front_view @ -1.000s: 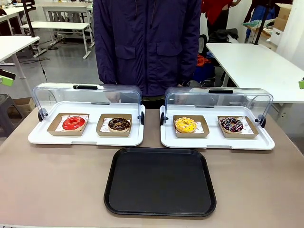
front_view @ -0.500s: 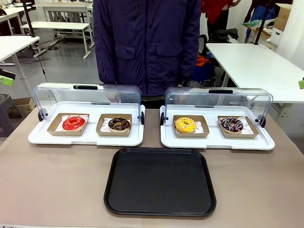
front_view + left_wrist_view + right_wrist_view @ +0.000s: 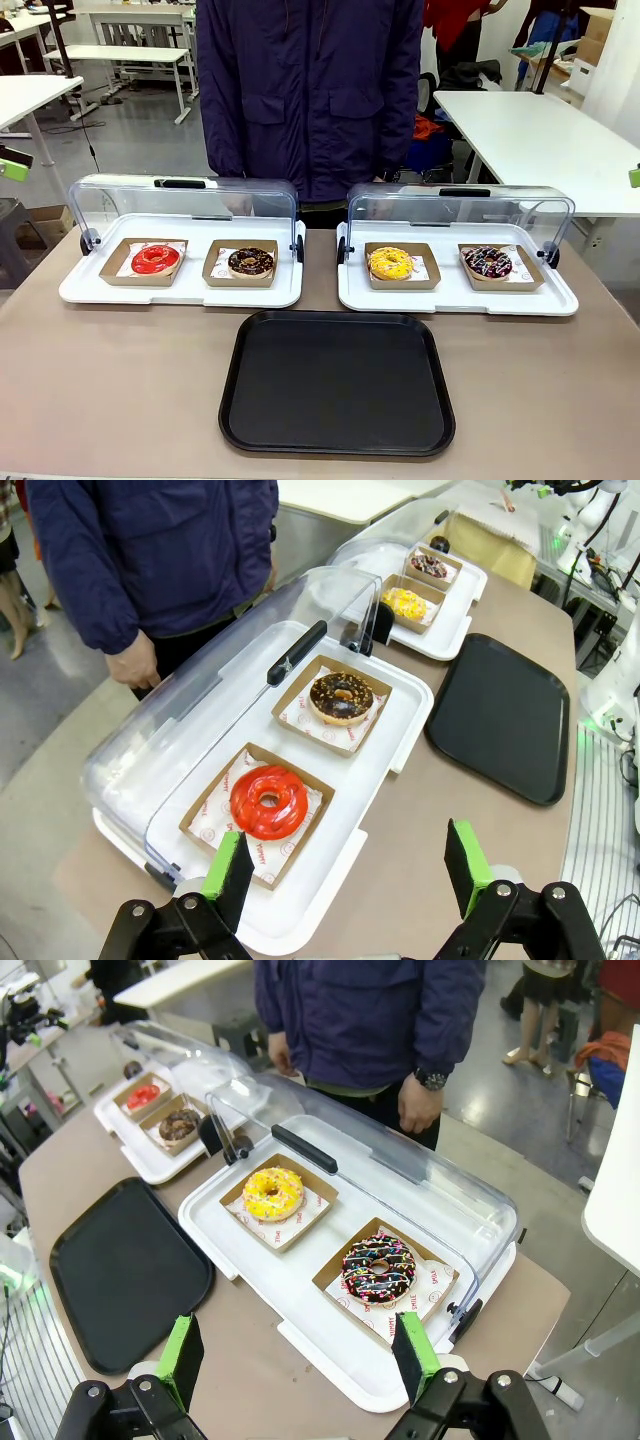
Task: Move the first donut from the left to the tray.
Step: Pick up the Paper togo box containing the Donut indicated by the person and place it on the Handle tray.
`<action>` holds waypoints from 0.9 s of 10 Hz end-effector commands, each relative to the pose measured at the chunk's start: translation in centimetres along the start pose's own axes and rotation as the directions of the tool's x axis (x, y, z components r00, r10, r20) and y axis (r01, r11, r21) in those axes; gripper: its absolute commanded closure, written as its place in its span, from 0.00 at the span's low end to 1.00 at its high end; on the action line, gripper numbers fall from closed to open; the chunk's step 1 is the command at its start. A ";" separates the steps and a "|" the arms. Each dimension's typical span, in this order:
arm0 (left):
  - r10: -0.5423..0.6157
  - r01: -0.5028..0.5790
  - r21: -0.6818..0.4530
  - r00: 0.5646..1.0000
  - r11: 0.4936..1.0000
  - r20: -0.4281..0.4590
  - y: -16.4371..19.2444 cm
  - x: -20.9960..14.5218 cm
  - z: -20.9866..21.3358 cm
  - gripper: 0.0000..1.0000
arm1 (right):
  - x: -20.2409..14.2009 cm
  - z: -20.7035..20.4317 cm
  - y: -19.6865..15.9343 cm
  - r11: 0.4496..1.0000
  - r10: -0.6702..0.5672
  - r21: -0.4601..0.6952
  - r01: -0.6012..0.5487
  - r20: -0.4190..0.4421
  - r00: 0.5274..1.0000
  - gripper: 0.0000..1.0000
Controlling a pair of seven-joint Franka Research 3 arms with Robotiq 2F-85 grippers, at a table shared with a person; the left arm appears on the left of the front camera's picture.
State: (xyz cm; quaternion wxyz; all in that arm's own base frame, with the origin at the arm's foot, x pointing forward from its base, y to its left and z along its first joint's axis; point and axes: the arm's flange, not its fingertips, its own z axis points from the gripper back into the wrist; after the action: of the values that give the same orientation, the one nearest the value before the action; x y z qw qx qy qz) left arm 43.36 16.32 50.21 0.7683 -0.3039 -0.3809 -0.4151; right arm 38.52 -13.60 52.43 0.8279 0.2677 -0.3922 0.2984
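- Lab room, white desks behind; brown table (image 3: 120, 400) in front, person (image 3: 310, 100) in dark jacket at far side, hands hanging low.
- Far left: left gripper (image 3: 348, 865) spread wide, nothing between the pads, hanging high off the left end of left case (image 3: 180, 297), touching nothing.
- Red donut (image 3: 155, 259) on white paper in cardboard boat (image 3: 140, 281), leftmost slot of left case, lid (image 3: 120, 200) flipped back, open to the front. Chocolate donut (image 3: 250, 262) in its own boat just beside, to the right.
- Centre: black tray (image 3: 337, 382) on near side of table, in front of the gap between cases, nothing on it. Task not begun, by the look of it.
- Right case (image 3: 458, 300): yellow donut (image 3: 390, 263), then sprinkled donut (image 3: 488, 262), lid back too. Right gripper (image 3: 297, 1352) likewise spread, holding nothing, high off that case's right end.
- Likely next: left gripper down to the red donut's boat.
- Risk: pinching the glaze itself, with smearing or crushing as a result; safer on the boat's wall.
- Risk: shallow wall, thin bite, so slip or tilt mid-carry and donut sliding out short of the tray.
- Risk: wide fingers clipping the chocolate boat or the raised lid behind, from too deep an approach.
- Risk: counting "left" from the person's side and ending at the sprinkled donut.
- Risk: person's hand reaching in during descent.
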 end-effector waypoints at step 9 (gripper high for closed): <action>-0.004 0.004 -0.006 1.000 1.000 0.010 0.0 0.1 0.0 0.00 | 0.2 -0.1 -0.2 1.000 0.022 0.009 -0.022 0.027 0.999 0.00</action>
State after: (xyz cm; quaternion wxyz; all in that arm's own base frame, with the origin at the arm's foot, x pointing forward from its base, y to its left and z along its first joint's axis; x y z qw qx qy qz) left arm 43.36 16.32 50.21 0.7683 -0.3039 -0.3809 -0.4151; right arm 38.51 -13.61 52.43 0.8279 0.2677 -0.3922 0.2983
